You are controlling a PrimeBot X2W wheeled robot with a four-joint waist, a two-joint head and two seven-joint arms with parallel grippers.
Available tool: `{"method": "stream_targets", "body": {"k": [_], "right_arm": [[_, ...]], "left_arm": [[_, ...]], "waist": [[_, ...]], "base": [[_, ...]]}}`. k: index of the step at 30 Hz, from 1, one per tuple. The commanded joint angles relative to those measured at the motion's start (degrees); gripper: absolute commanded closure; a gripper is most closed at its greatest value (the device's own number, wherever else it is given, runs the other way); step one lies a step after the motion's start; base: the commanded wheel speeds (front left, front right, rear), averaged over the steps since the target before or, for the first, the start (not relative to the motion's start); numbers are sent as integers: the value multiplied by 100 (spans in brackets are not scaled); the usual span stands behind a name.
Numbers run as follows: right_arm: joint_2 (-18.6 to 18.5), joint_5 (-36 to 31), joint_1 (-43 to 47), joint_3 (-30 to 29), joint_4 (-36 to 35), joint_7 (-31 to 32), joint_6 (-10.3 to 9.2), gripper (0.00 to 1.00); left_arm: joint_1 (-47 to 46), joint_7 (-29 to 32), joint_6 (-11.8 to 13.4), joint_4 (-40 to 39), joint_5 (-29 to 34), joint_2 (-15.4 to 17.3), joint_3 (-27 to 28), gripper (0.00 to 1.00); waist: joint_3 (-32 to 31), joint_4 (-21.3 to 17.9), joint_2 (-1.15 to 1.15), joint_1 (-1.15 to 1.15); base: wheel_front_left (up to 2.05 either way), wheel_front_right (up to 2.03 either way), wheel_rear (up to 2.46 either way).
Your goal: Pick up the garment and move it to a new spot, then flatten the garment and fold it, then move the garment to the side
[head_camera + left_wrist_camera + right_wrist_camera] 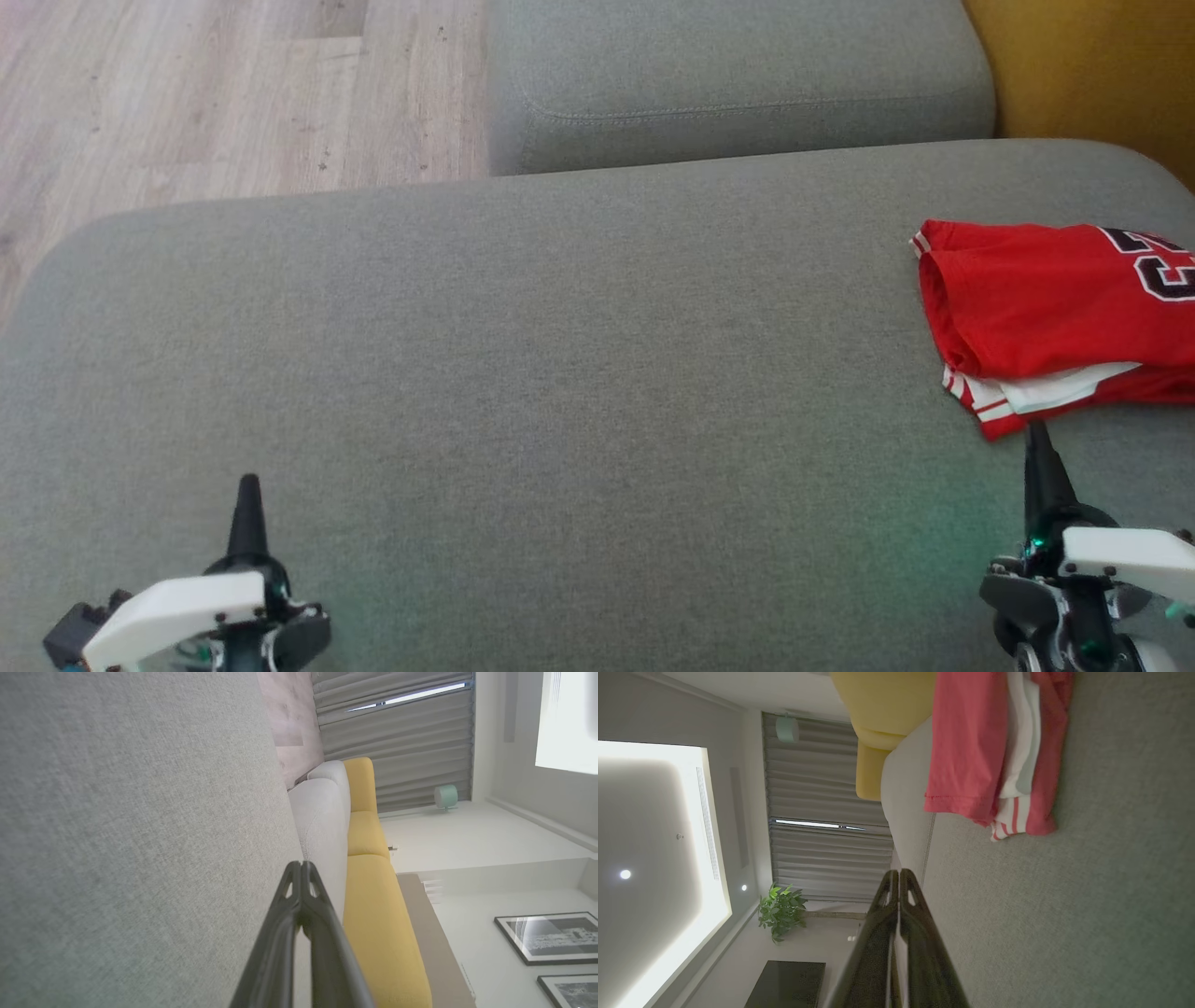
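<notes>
The garment is a red jersey with white trim and dark lettering, lying folded at the right edge of the grey sofa seat. The right wrist view has the garment near the top, its striped hem nearest the fingers. My right gripper is shut, its tip just below the garment's front corner, with nothing held. In its own view the right gripper shows both fingers pressed together. My left gripper is shut and empty at the lower left, far from the garment. Its tips meet above the seat.
A second grey cushion lies behind the seat. Wooden floor shows at the upper left, and a yellow sofa at the upper right. Broad bare seat fabric spans the space between the two grippers.
</notes>
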Motion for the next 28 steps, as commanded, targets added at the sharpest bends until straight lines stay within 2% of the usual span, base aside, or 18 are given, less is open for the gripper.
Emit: {"method": "stream_targets", "body": {"k": [1, 14, 28], "right_arm": [[-99, 187, -361, 59, -184, 59, -5, 100], [-96, 901, -533, -55, -183, 255, -5, 100], [-82, 885, -535, -75, -182, 271, -5, 100]], "left_arm": [[-336, 52, -74, -139, -185, 49, 260, 100], [-516, 250, -236, -91, -948, 38, 506, 100], [-518, 277, -236, -89, -920, 14, 540, 100]], "waist": [[10, -7, 0, 0], [78, -52, 0, 0], [78, -52, 0, 0]], "base": [[0, 0, 0], [0, 0, 0], [0, 0, 0]]}}
